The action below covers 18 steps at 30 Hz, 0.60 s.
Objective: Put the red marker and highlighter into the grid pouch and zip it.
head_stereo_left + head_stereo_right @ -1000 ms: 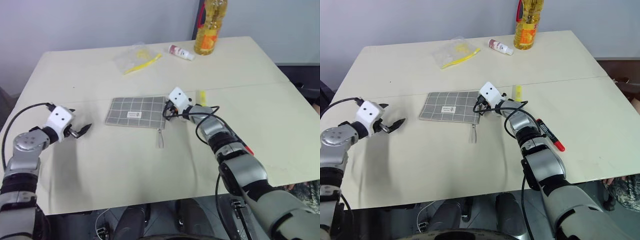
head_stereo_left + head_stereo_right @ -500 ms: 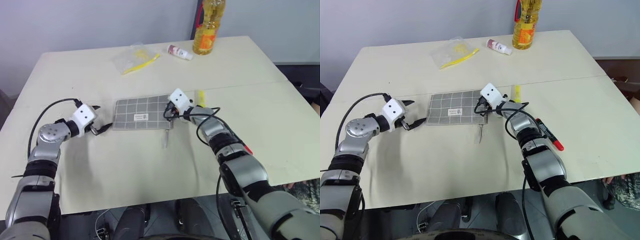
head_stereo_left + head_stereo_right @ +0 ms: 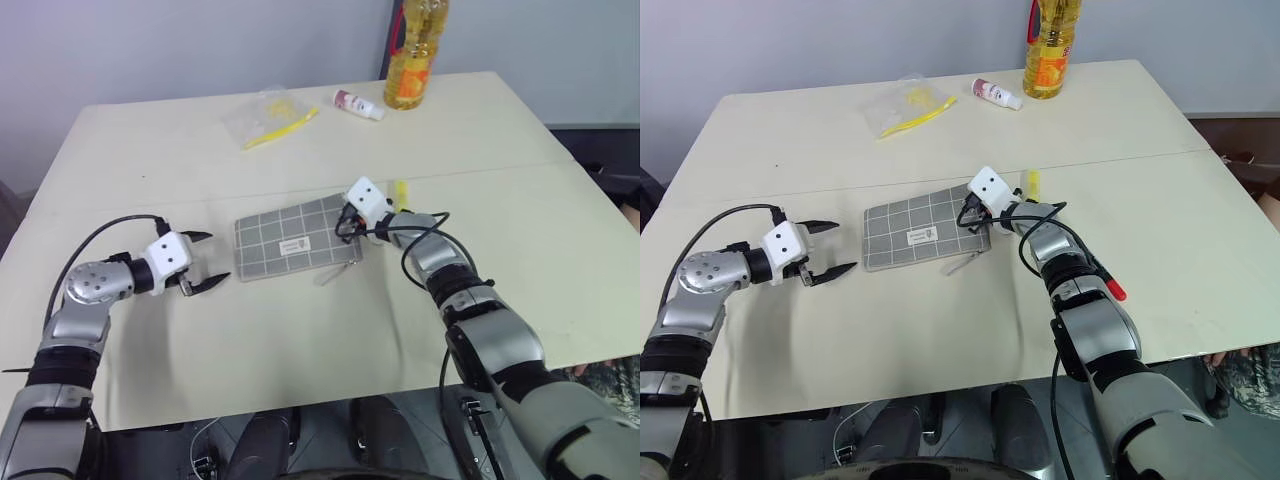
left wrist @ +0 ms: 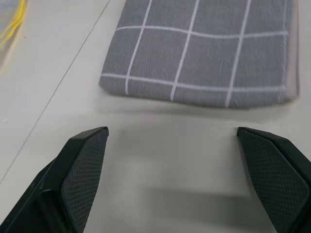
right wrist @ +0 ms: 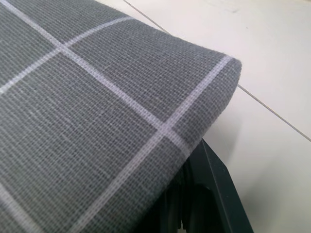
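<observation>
While the right gripper (image 3: 978,222) is clamping its closed fingers on the right end of the grid pouch (image 3: 922,233), the pouch is lying flat on the table (image 3: 940,330), slightly skewed, its zip pull (image 3: 962,263) trailing off the near edge. The left gripper (image 3: 826,249) is hovering just left of the pouch's other end, fingers (image 4: 82,160) spread wide and gripping nothing — the short grey edge is sitting a little way beyond the tips, apart from them. The highlighter (image 3: 1034,183) is lying just beyond the right wrist, near the pouch's right end. The red marker (image 3: 1106,284) is resting on the table beside the right forearm, partly hidden by it. Farther back — a clear bag (image 3: 902,103) with a long yellow item, a small white tube (image 3: 998,94), and an oil bottle (image 3: 1051,48) are standing well apart from the pouch.
</observation>
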Motion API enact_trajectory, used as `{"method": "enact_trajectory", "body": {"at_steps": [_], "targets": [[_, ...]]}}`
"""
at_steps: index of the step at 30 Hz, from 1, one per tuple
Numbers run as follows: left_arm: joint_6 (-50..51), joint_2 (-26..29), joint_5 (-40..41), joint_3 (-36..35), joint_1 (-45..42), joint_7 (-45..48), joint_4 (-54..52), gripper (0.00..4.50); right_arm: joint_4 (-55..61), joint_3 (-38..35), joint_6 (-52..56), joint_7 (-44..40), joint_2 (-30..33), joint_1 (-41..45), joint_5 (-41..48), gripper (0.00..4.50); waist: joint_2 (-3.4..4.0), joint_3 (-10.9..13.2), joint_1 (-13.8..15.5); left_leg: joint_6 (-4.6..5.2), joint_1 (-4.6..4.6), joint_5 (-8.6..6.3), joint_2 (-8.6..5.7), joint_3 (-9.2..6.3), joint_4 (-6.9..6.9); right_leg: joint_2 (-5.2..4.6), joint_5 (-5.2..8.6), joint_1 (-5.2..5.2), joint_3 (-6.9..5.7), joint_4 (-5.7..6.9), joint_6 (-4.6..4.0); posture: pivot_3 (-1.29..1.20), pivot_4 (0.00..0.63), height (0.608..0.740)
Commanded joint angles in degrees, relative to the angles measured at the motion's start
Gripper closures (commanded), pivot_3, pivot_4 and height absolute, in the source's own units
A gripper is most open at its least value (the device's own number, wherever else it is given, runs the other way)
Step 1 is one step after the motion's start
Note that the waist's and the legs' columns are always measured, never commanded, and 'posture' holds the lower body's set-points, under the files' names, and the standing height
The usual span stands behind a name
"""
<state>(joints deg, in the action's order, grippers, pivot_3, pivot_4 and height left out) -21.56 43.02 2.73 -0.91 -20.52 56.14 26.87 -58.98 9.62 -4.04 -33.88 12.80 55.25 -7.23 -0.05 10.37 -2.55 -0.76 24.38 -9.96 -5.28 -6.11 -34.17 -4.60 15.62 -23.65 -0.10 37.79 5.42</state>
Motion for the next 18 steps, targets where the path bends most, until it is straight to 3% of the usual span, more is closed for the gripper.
{"method": "enact_trajectory", "body": {"at_steps": [1,18], "targets": [[-5.1,1.7,-1.6,-0.3,-0.2,-1.3,-1.2,0.0,0.9,-0.1,0.5,-0.6,0.1,0.7,-0.2,4.47,0.0,0.0,0.0,-0.01,0.0,0.0,0.0,0.0,0.0,0.0,0.0,0.0,0.0,0.0,0.0,0.0,0.15,0.74],[-18.4,0.8,-7.1,7.0,-7.0,-0.5,9.5,0.0,3.2,0.7,-0.4,-4.5,-1.1,0.3,-0.3,4.47,0.01,0.0,0.0,-0.03,-0.12,0.03,0.0,0.01,0.0,0.01,0.0,0.05,0.0,0.15,0.0,0.0,0.15,0.74]]}}
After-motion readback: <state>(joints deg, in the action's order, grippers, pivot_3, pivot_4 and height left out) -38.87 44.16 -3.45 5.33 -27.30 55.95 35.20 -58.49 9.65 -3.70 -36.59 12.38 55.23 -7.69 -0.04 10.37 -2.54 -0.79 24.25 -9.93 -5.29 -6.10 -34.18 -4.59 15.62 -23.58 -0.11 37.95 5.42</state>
